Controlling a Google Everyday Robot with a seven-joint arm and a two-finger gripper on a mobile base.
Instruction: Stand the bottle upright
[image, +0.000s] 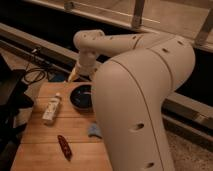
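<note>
The small white bottle (51, 109) with a greenish-yellow label lies on its side on the wooden table (45, 145), at the left, its cap pointing toward the far edge. My white arm fills the right of the view and bends down at its elbow (89, 42). My gripper (74, 76) hangs at the table's far edge, above and behind the dark bowl (81, 96), up and to the right of the bottle and apart from it.
The dark bowl stands right of the bottle, partly hidden by my arm. A blue object (93, 131) and a red object (64, 147) lie nearer the front. Cables (34, 75) and dark equipment (12, 95) are left of the table.
</note>
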